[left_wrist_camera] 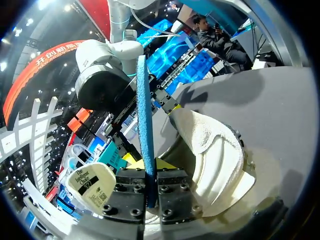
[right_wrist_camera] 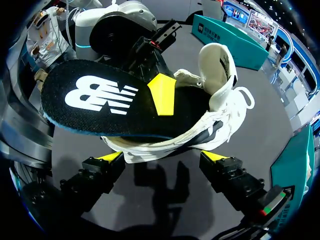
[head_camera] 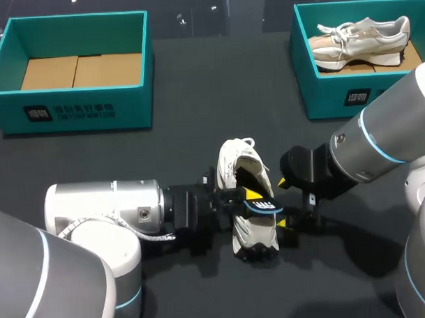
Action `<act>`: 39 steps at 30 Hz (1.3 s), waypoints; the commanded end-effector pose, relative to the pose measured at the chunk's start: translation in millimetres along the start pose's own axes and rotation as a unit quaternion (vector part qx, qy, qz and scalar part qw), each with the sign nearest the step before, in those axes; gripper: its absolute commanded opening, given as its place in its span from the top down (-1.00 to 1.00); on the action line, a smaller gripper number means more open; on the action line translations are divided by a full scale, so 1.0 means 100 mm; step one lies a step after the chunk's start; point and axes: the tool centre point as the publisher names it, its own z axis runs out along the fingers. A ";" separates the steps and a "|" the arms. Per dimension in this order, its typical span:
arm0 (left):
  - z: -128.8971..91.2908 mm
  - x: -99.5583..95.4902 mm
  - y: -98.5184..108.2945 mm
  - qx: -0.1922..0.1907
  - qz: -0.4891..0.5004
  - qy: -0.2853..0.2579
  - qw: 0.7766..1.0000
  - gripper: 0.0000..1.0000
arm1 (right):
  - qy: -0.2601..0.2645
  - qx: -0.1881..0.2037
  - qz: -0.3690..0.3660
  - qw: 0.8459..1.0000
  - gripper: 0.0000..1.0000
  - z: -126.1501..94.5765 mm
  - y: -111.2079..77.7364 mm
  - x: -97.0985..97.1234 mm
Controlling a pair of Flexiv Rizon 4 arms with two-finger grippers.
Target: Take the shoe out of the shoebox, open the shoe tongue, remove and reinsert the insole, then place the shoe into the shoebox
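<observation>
A white shoe lies on the dark table, between the two arms. Its dark insole with a white logo sticks out of the opening, partly lifted. My left gripper is shut on the insole's edge. In the left wrist view the insole shows edge-on as a blue strip pinched in my left gripper, with the shoe beside it. In the right wrist view the insole lies over the shoe. My right gripper stands open just short of the shoe, also seen as the right gripper.
An open teal shoebox with a cardboard floor stands at the back left. A second teal shoebox at the back right holds another pale shoe. Bare dark tabletop lies between the boxes.
</observation>
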 end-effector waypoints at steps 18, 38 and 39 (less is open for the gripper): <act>-0.12 -0.04 -0.51 0.047 -0.002 0.004 0.999 0.29 | -0.001 0.000 0.000 1.000 -1.00 0.00 0.00 0.02; 0.00 0.02 -0.18 0.032 0.050 0.010 0.998 1.00 | -0.001 0.000 0.000 1.000 -1.00 0.00 0.00 0.02; 0.00 0.02 -0.15 0.031 0.054 0.011 0.998 1.00 | -0.001 0.000 0.000 1.000 -1.00 0.00 0.00 0.02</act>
